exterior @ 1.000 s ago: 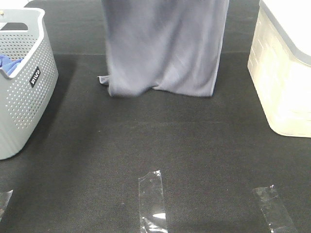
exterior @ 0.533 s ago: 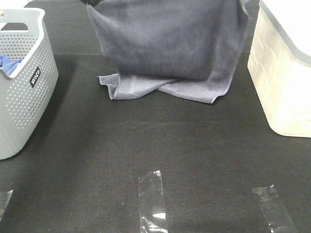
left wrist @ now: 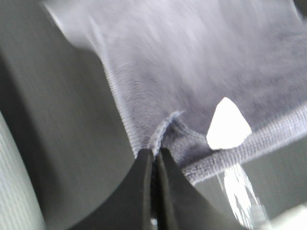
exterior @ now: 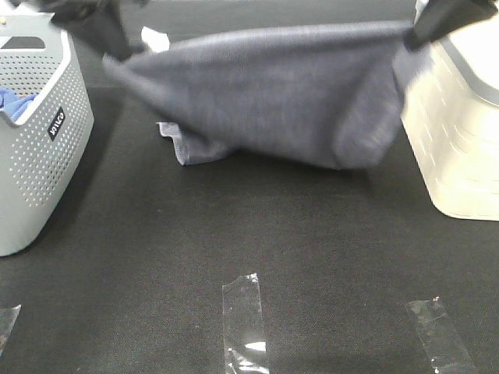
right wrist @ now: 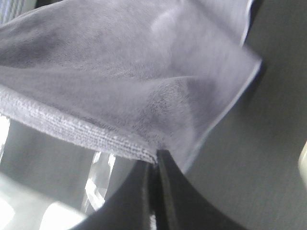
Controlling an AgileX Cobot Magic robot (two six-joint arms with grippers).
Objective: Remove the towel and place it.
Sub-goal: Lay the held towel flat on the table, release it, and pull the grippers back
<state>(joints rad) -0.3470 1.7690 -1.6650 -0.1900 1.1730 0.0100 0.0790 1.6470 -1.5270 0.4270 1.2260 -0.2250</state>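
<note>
Towel: the towel (exterior: pixel 265 93) hangs stretched across the far middle of the black mat (exterior: pixel 312 257), one top corner held up at the far left and the other at the far right; its lower edge lies bunched on the mat, towards the left end
Left pincer: the left gripper (left wrist: pixel 154 155) has its jaws closed tight on the hemmed corner, next to a small white tag (left wrist: pixel 228 125)
Right pincer: the right gripper (right wrist: pixel 156 160) is pinched the same way on the other corner, with cloth between its jaws
Around it: a grey perforated basket (exterior: pixel 47 156) with a blue cloth (exterior: pixel 12 101) in it stands at the left and a white bin (exterior: pixel 460 156) at the right, both just beside the spread towel; tape strips (exterior: pixel 243 312) lie on the near mat
Step in hand: I'd say it is being spread in the air before it is laid down
Doing it well: hold both pinches firm and the corners level and taut so the middle doesn't sag; bring the held edge towards the near side and lower it so the trailing part unrolls flat rather than folding under; mind the basket rim and the bin, as the corners are close to both
Hard to see: both grippers are blurred and cut off at the far edge of the high view; I can't tell how much cloth sits in each pinch; the bunching hides whether the lower hem is folded under; nothing I can see marks where the towel should end up
</note>
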